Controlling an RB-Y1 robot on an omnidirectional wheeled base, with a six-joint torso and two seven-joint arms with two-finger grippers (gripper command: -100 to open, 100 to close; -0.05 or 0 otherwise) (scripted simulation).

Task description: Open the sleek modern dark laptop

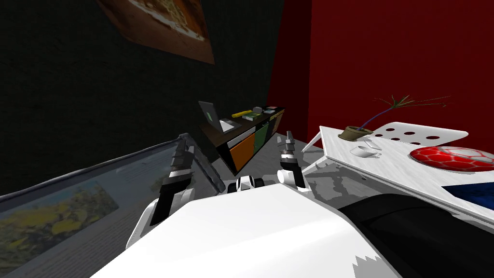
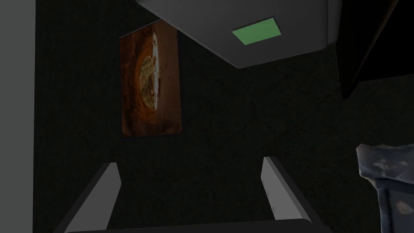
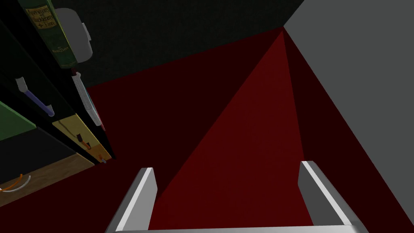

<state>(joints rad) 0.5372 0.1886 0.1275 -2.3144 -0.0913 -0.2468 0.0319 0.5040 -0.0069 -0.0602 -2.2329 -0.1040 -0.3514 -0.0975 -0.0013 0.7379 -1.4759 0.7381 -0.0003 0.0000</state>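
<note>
Laptop on desk, well ahead of left gripper and right gripper, both released, empty. Lid seemingly raised; likely light, stiff, slick: take free edge.

Our left gripper carries two thin, flat, light grey fingers, blade-like, rising from a dark box. Our right gripper has the same pair, brighter along the inner edges. In the head view our left forearm is black with white bands, and our right forearm is white with dark joints.
</note>
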